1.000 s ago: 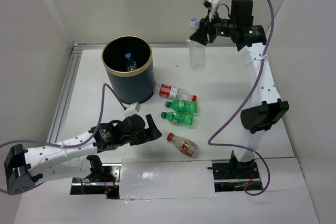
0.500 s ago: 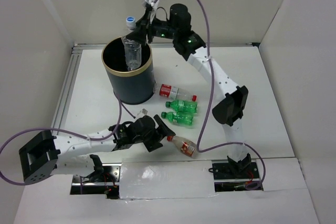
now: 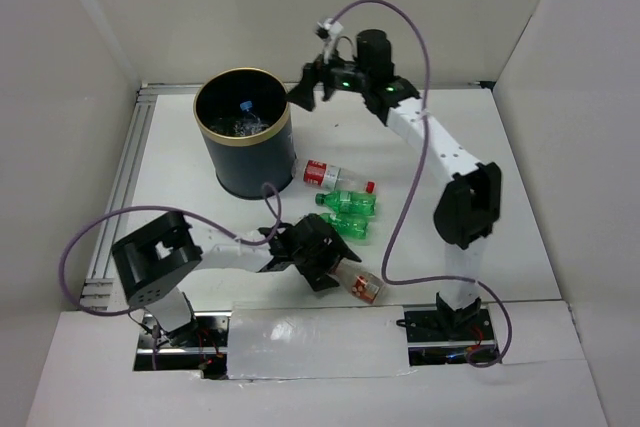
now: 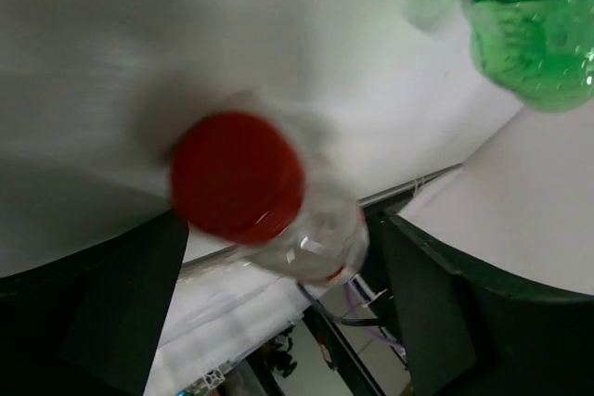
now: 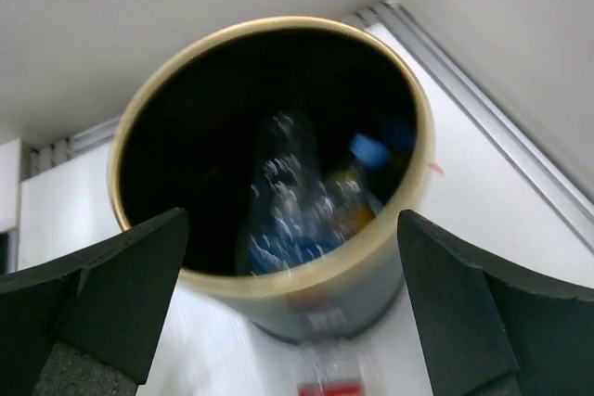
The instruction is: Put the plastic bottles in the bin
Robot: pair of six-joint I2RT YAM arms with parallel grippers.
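Round gold-rimmed bin (image 5: 271,24) holds blurred clear bottles (image 5: 295,199), perhaps two.

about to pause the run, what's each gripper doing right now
Left gripper: open, fingers either side of the red-capped bottle, not closed on it.
Right gripper: open, empty, near the bin.

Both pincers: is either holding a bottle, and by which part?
Neither holds anything. The right pincer is open and empty near the bin. The left pincer is open, its fingers either side of the red-capped bottle, not closed on it.
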